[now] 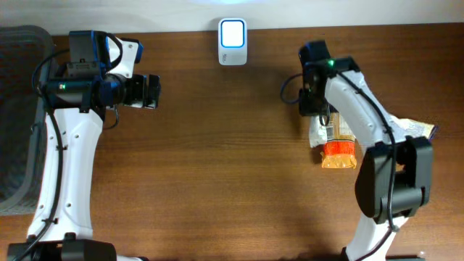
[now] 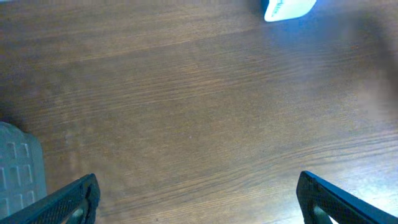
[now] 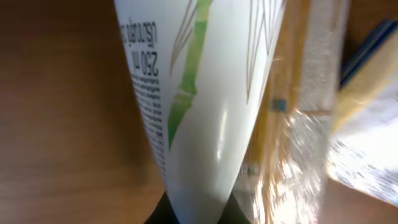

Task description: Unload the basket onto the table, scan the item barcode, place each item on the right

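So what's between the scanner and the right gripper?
Only bare table, per the overhead view, between the scanner and the right gripper, which is shut on the white tube.

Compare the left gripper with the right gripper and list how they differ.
The left gripper is wide open; the right gripper is shut. The left gripper holds nothing above the table; the right gripper pinches a white tube. The left gripper is away from the snack packets; the right gripper is over them. Both are black.
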Robot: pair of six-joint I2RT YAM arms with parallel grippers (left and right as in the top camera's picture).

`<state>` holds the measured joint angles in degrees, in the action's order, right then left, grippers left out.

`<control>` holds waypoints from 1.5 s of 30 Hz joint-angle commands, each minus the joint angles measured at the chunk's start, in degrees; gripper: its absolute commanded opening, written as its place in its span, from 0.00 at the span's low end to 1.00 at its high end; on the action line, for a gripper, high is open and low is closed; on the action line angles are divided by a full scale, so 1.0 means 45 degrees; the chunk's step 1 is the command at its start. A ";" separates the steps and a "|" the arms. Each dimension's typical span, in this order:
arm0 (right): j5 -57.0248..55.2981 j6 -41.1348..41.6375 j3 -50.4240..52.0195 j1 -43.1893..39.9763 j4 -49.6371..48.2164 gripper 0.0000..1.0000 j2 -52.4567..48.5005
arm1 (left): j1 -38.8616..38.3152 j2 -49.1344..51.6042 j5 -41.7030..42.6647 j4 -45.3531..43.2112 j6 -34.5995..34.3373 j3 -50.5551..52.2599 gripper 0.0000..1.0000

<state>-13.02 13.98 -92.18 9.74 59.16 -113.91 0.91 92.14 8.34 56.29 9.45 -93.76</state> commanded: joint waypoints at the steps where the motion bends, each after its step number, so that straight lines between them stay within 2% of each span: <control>1: -0.0102 -0.1039 0.1423 -0.0525 -0.1443 0.04 0.0049 | 0.0087 -0.0097 0.0044 0.0005 0.0165 -0.0151 0.99; 3: -0.0107 -0.1064 0.2084 -0.0782 -0.2035 0.13 0.0049 | 0.0087 -0.0097 0.0044 0.0000 0.0165 -0.0151 0.99; 4: -0.0087 -0.1049 0.2312 -0.0947 -0.2118 0.32 0.0049 | 0.0087 -0.0097 0.0044 0.0000 0.0165 -0.0151 0.99; 7: 0.0345 -0.1054 0.2327 -0.1195 -0.1705 0.54 0.0068 | 0.0087 -0.0097 0.0044 0.0000 0.0165 -0.0151 0.99; 8: 0.0539 -0.1054 0.2147 -0.1205 -0.1472 0.59 0.0092 | 0.0087 -0.0097 0.0044 0.0000 0.0165 -0.0151 0.99; 12: 0.1617 -0.1064 -0.0238 -0.1156 0.0563 0.59 0.1015 | 0.0087 -0.0097 0.0044 0.0000 0.0165 -0.0151 0.99; 15: 0.2254 -0.1054 -0.2866 -0.1141 0.2356 0.61 0.2647 | 0.0087 -0.0097 0.0044 0.0000 0.0165 -0.0151 0.99; 18: 0.2497 -0.1054 -0.4507 -0.1141 0.3512 0.69 0.4595 | 0.0087 -0.0097 0.0044 0.0000 0.0165 -0.0151 0.99; 19: 0.2521 -0.1054 -0.4760 -0.1141 0.4027 0.75 0.5503 | 0.0087 -0.0097 0.0044 0.0000 0.0165 -0.0151 0.99; 21: 0.2516 -0.1054 -0.4770 -0.1146 0.5032 0.99 0.7184 | 0.0087 -0.0097 0.0044 0.0000 0.0165 -0.0151 0.99; 27: 0.2511 -0.1054 -0.4770 -0.1146 0.6217 0.99 1.0006 | 0.0087 -0.0097 0.0044 0.0000 0.0165 -0.0151 0.99; 35: 0.1035 -0.0680 -0.4668 -0.1180 0.6353 0.99 1.1589 | 0.0087 -0.0097 0.0044 0.0000 0.0165 -0.0151 0.99; 36: 0.0874 -0.0622 -0.4401 -0.1277 0.6037 0.99 1.1885 | 0.0087 -0.0097 0.0044 0.0005 0.0165 -0.0151 0.99; 39: 0.0831 -0.0918 -0.1375 -0.1350 0.3026 0.99 1.3697 | 0.0087 -0.0097 0.0044 0.0000 0.0165 -0.0151 0.99; 42: 0.0928 -0.1695 0.3920 -0.1379 -0.2322 0.99 1.6475 | 0.0087 -0.0097 0.0044 0.0000 0.0165 -0.0151 0.99; 45: 0.2472 -0.2361 0.8796 -0.2069 -0.6547 0.99 1.8831 | 0.0087 -0.0097 0.0044 0.0000 0.0165 -0.0151 0.99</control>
<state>-7.05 6.44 -65.65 2.90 38.37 -35.55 0.91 92.14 8.29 56.34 9.45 -93.76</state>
